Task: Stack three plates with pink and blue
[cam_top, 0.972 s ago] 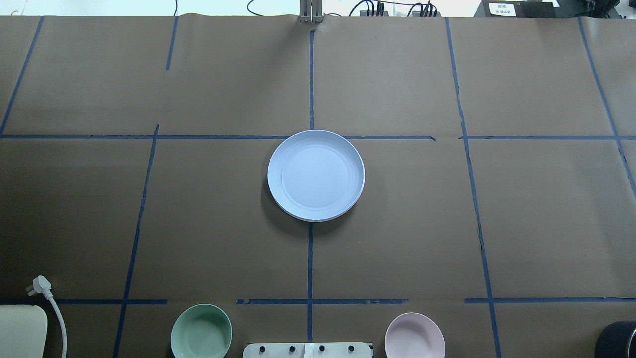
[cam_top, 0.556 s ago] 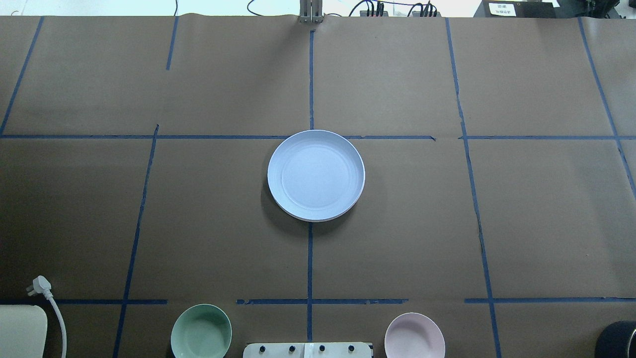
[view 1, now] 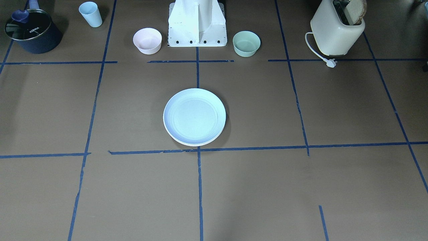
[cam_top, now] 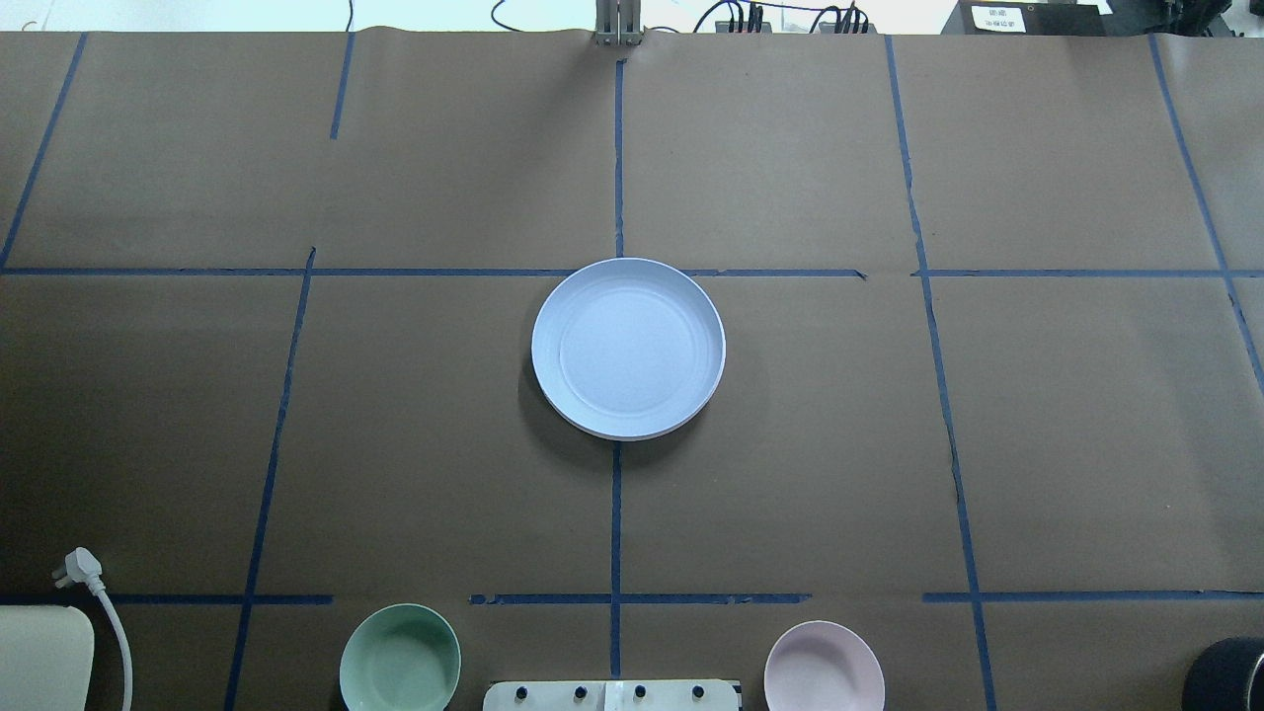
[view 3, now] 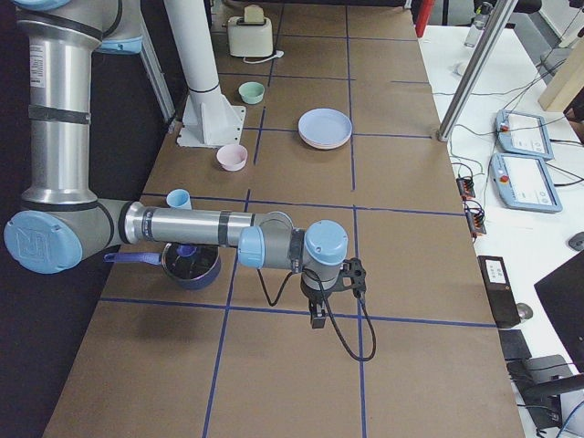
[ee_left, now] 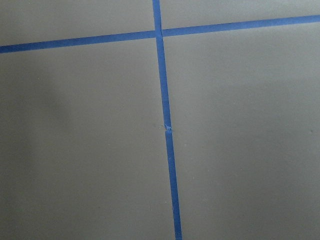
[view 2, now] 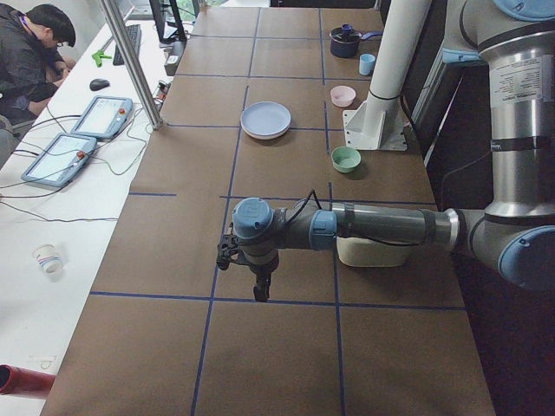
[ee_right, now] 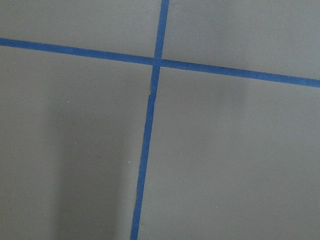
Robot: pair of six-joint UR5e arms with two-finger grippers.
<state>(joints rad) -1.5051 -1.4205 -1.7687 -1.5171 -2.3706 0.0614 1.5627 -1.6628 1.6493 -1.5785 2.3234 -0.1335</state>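
The light blue plate [cam_top: 628, 348] lies on top of a stack at the table's middle; it also shows in the front view [view 1: 194, 116], the left view [view 2: 265, 119] and the right view [view 3: 325, 127]. A thin pale rim [view 1: 195, 144] shows under it; the pink and cream-white plates are otherwise hidden. My left gripper [view 2: 260, 291] hangs well above bare table far from the stack, seen only from the side. My right gripper [view 3: 317, 319] likewise hangs over the table's other end. I cannot tell whether either is open. Both wrist views show only brown paper and blue tape.
A mint-green bowl [cam_top: 400, 659] and a small pink bowl [cam_top: 824, 667] flank the robot base [view 1: 197, 23]. A toaster [view 1: 336, 28], a dark pot [view 1: 31, 31] and a light blue cup [view 1: 90, 14] stand along the robot's side. A person [view 2: 35, 52] sits beyond the table.
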